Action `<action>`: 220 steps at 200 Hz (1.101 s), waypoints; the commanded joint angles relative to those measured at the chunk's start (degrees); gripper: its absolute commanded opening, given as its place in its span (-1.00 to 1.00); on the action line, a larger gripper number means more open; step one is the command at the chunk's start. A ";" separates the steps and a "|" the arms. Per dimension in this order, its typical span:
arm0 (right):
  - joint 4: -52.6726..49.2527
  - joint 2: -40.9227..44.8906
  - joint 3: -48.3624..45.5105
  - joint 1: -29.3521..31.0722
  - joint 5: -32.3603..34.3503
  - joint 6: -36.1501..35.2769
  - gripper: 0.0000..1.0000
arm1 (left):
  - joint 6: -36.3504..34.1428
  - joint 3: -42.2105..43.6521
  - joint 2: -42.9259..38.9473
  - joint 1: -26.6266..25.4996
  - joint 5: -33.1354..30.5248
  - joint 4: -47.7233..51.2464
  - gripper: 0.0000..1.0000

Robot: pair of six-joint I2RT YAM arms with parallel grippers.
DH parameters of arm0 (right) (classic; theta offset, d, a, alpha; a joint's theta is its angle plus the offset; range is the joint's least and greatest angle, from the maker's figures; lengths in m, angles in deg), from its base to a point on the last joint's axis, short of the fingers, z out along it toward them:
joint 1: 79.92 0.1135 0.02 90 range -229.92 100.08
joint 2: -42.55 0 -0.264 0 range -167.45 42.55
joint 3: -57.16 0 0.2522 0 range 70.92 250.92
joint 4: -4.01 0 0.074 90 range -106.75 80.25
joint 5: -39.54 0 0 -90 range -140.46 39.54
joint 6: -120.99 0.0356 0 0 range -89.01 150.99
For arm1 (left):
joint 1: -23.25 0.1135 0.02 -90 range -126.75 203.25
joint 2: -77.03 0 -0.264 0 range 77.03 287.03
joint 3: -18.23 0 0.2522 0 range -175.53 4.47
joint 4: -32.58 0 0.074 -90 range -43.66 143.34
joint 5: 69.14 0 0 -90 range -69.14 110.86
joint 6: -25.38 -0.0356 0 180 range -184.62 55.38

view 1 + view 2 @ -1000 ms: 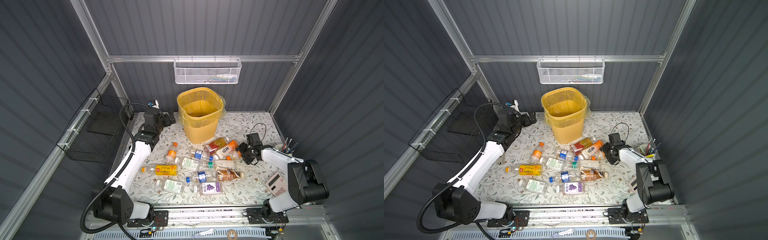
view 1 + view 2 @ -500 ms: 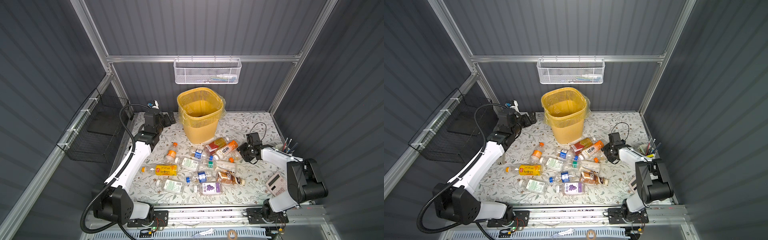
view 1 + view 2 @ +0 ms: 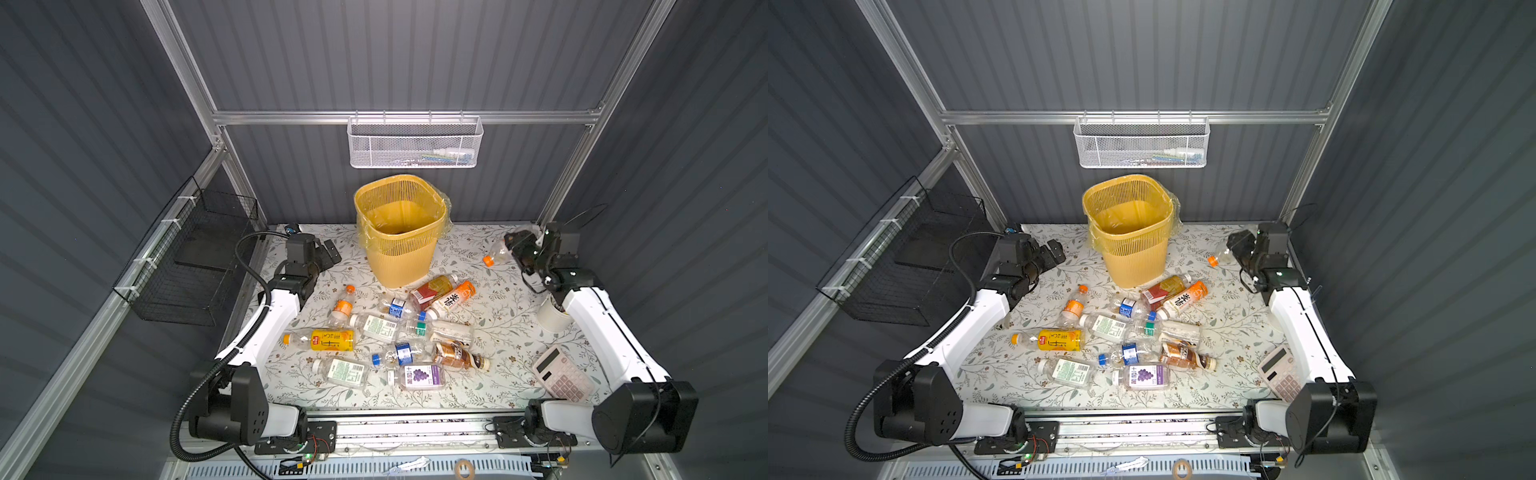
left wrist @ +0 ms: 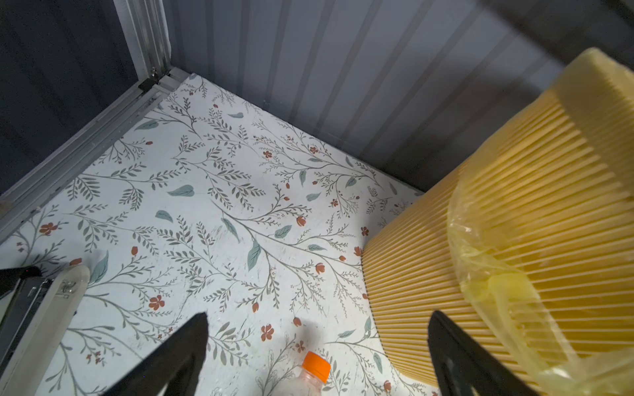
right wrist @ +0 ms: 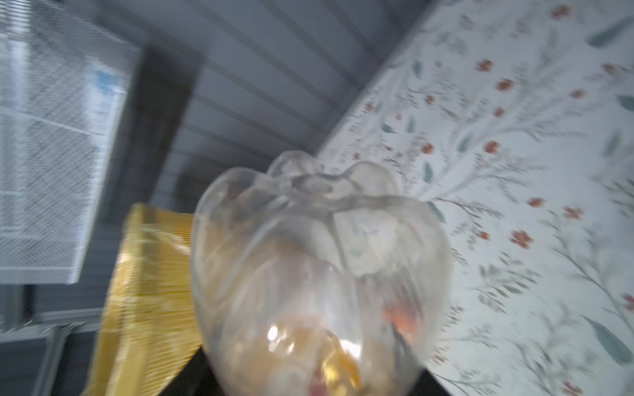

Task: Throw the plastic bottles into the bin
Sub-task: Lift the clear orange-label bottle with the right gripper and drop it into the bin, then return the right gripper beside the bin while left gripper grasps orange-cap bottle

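One clear bottle (image 3: 500, 250) is clamped in the right claw (image 3: 514, 245), up by the far right corner of the desk (image 3: 503, 303). Grip is on the body, and the orange cap points back toward mid-desk. It looks clear of the surface. Right wrist view is blurred, but the clear bottle (image 5: 319, 267) fills it, lobed base pointing toward the camera, with the bin (image 5: 147, 291) off to one side.

Bin (image 3: 399, 253) stands upright at the middle of the desk's far edge, with the bag liner folded over its rim. It is well apart from the held bottle.

Left claw (image 3: 328, 249): jaws wide apart, nothing in them, over the far left part of the desk, left of the bin. Left wrist view shows the spread fingers (image 4: 178, 356), the bin wall beside one of them, and the cap of the orange-label bottle (image 4: 314, 370) between them.

Roughly eleven loose bottles (image 3: 376, 326) lie on their sides in a cluster at mid-desk, in front of the bin.
- Red-label bottle (image 3: 432, 286): nearest the bin base.
- Yellow-label bottle (image 3: 330, 340): left side of the cluster.
- Purple-grape bottle (image 3: 419, 376): nearest the front edge.

Pen cup (image 3: 549, 320) and calculator (image 3: 563, 378) sit along the right edge.
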 commanded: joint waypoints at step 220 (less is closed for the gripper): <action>-2.87 -5.73 6.98 9.64 2.21 -12.85 0.98 | -1.31 1.78 4.47 -7.77 0.04 20.08 0.97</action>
